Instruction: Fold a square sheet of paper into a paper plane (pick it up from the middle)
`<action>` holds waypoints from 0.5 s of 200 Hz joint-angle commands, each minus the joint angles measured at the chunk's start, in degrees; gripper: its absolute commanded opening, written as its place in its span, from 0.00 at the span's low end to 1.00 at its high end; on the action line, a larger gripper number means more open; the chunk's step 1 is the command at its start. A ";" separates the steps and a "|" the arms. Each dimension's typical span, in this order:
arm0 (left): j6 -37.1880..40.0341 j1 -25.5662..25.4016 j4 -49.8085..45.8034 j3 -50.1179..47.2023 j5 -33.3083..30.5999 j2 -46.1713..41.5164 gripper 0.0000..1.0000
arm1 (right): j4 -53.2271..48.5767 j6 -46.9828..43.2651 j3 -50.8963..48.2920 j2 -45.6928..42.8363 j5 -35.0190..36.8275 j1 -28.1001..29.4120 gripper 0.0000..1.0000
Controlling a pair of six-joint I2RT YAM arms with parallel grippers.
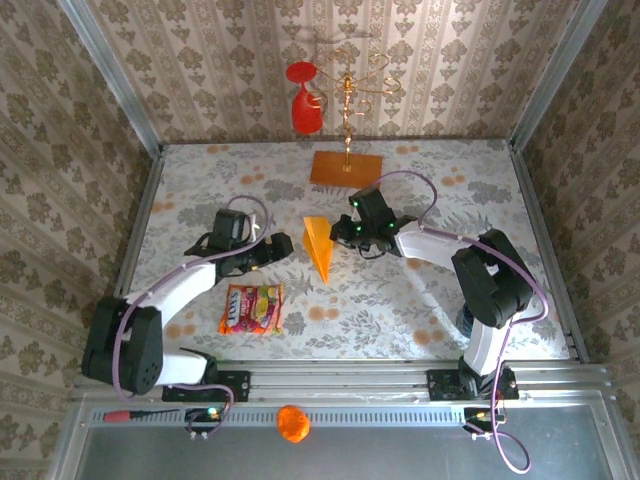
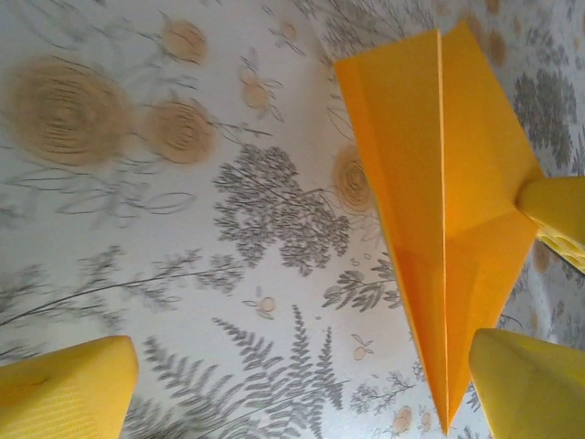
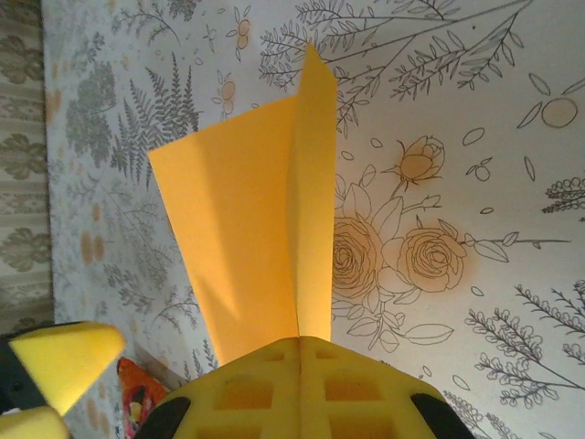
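Note:
The yellow-orange sheet is folded into a slim paper plane (image 1: 320,248) held up above mid-table, with its sharp point toward the near edge. In the left wrist view the paper plane (image 2: 439,210) shows its centre crease. My right gripper (image 1: 346,229) holds its wide end from the right. In the right wrist view the right gripper (image 3: 299,342) is shut on the paper plane (image 3: 256,238), with one flap raised along the crease. My left gripper (image 1: 281,245) hovers just left of the plane. In its own view the left gripper (image 2: 302,366) is open, with bare tablecloth between its fingers (image 2: 64,389).
A colourful snack packet (image 1: 252,308) lies near the front left. A brownish-orange board (image 1: 346,167) with a gold stand (image 1: 347,95) and a hanging red glass (image 1: 304,100) stands at the back. An orange ball (image 1: 293,423) rests on the front ledge.

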 commanded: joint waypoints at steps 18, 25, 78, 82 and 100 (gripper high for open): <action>-5.57 -5.69 4.46 4.58 0.09 7.41 0.95 | 15.67 7.12 -9.30 -1.02 -2.56 -1.58 0.00; -6.00 -6.81 4.35 5.43 -0.33 8.53 0.94 | 17.16 7.53 -10.56 -1.02 -2.56 -1.89 0.00; -9.01 -11.13 2.25 12.73 -3.22 16.75 0.81 | 20.72 8.61 -15.75 -1.20 -2.67 -3.33 0.00; -8.98 -11.44 1.57 13.45 -3.84 17.16 0.79 | 20.93 8.56 -15.92 -1.21 -2.75 -3.47 0.00; -8.85 -12.72 -2.37 15.83 -7.97 18.64 0.70 | 21.12 8.61 -16.54 -1.38 -2.76 -3.76 0.00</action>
